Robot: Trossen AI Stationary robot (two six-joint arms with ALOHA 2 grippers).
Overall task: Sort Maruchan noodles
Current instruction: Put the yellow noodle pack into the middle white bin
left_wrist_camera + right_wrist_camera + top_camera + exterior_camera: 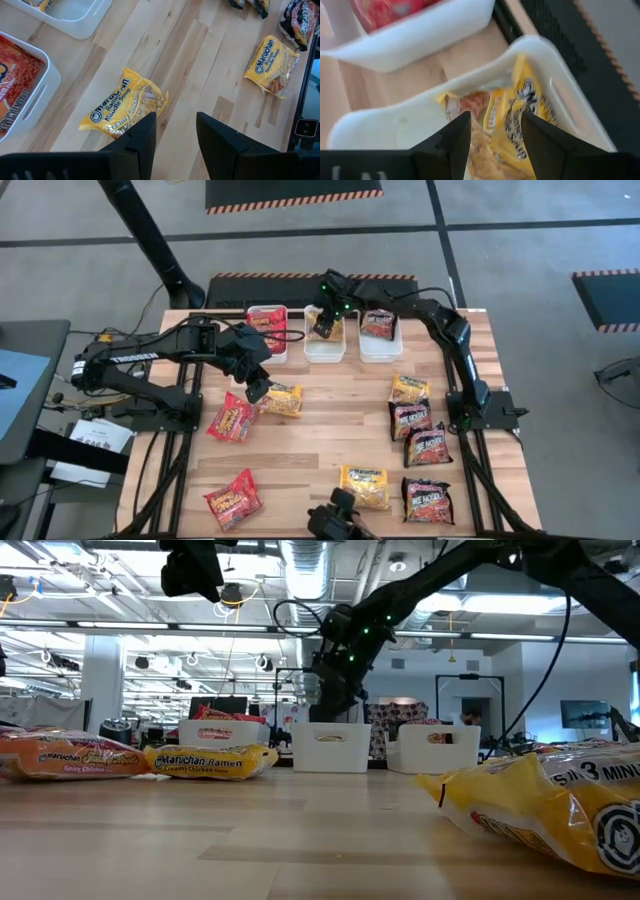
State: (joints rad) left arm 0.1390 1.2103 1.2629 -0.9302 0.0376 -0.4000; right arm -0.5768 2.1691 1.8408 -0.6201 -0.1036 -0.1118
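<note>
Wooden tabletop (330, 430) carried three white trays along its far edge; right gripper (325, 325) hung over the middle tray (324, 348), fingers spread, straddling a yellow Maruchan packet (520, 125) lying in that tray; whether they touched it I couldn't tell; left gripper (258, 388) hovered above the tabletop just beside a yellow Creamy Chicken packet (122, 102), fingers apart, holding nothing; red packet sat in the left tray (268, 330), dark packet in the right tray (380, 340); other packets lay scattered on the wood.
</note>
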